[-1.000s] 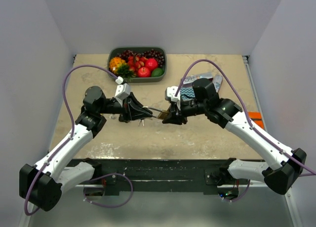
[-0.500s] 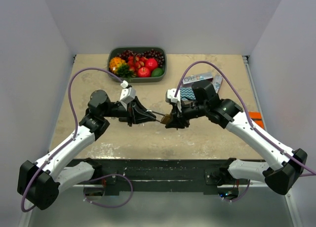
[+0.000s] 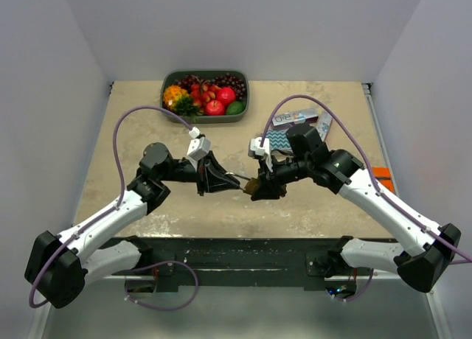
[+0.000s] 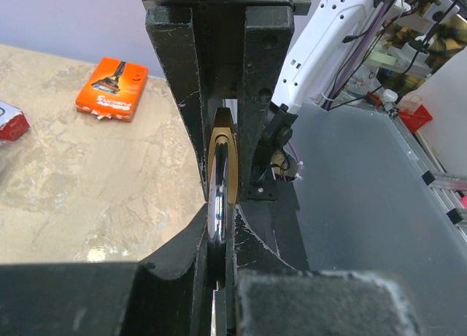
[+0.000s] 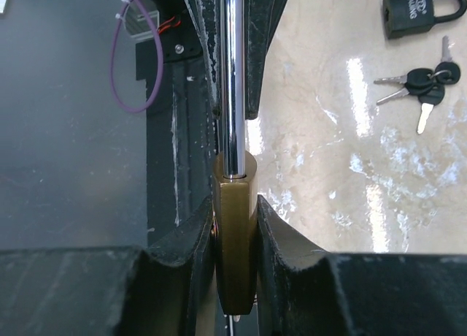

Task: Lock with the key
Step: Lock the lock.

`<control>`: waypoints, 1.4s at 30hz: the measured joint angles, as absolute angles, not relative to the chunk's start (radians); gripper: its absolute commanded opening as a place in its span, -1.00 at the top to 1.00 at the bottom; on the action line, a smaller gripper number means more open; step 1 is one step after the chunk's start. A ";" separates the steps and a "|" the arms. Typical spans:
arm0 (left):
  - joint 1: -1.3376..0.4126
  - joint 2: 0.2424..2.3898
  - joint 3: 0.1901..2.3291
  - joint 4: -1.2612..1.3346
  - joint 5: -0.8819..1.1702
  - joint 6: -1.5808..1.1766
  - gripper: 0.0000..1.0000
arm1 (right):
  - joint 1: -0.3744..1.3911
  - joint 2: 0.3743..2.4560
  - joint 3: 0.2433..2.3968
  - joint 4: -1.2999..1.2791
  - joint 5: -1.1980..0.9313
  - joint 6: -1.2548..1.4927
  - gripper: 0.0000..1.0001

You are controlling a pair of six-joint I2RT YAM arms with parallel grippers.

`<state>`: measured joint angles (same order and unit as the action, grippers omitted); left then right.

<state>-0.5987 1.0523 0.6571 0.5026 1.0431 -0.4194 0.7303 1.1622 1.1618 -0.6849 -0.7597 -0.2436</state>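
Note:
A brass padlock (image 3: 253,184) hangs in the air between my two arms, above the middle of the table. My left gripper (image 3: 226,179) is shut on its chrome shackle (image 4: 217,204), which shows edge-on between the black fingers (image 4: 175,234). My right gripper (image 3: 260,186) is shut on the brass body (image 5: 235,234), with the shackle (image 5: 232,73) running straight up from it. A bunch of black-headed keys (image 5: 423,84) lies on the table, seen only in the right wrist view, apart from both grippers.
A black padlock (image 5: 417,13) lies beside the keys. A green tray (image 3: 245,96) of fruit stands at the back. Packets (image 3: 295,118) lie at the back right, and an orange packet (image 4: 112,88) lies by the table's right edge.
Both grippers, still joined on the padlock, have drifted toward the near edge and a little to the right. The left arm has stretched further in.

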 measured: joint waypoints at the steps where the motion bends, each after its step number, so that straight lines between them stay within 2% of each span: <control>1: -0.607 1.054 0.648 0.516 1.035 -0.430 1.00 | 0.732 1.162 1.160 -0.689 -0.760 -0.239 1.00; 15: -0.659 1.039 0.561 0.641 0.980 -0.564 1.00 | 0.757 1.167 1.153 -0.743 -0.773 -0.194 1.00; 17: -0.656 1.024 0.558 0.627 0.982 -0.565 1.00 | 0.763 1.165 1.153 -0.744 -0.771 -0.192 0.92; 20: -0.604 0.994 0.558 0.603 1.017 -0.566 1.00 | 0.780 1.164 1.151 -0.695 -0.759 -0.182 0.69; 21: -0.578 0.985 0.558 0.600 1.034 -0.566 1.00 | 0.783 1.164 1.145 -0.667 -0.754 -0.174 0.35; 24: -0.503 0.960 0.559 0.580 1.073 -0.566 1.00 | 0.786 1.158 1.102 -0.536 -0.746 -0.140 -0.44; 26: -0.467 0.946 0.559 0.540 1.079 -0.563 1.00 | 0.785 1.158 1.084 -0.463 -0.735 -0.117 -0.55; 32: -0.397 0.930 0.577 0.416 1.103 -0.522 1.00 | 0.692 1.156 1.081 -0.423 -0.732 -0.100 -0.57; 42: -0.373 0.930 0.610 0.357 1.136 -0.475 1.00 | 0.654 1.125 1.081 -0.525 -0.730 -0.185 -0.29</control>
<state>-0.3733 0.9298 0.6102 0.3573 1.1358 -0.4747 0.6544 1.1248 1.0813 -0.5255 -0.7303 -0.1848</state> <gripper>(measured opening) 0.105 0.695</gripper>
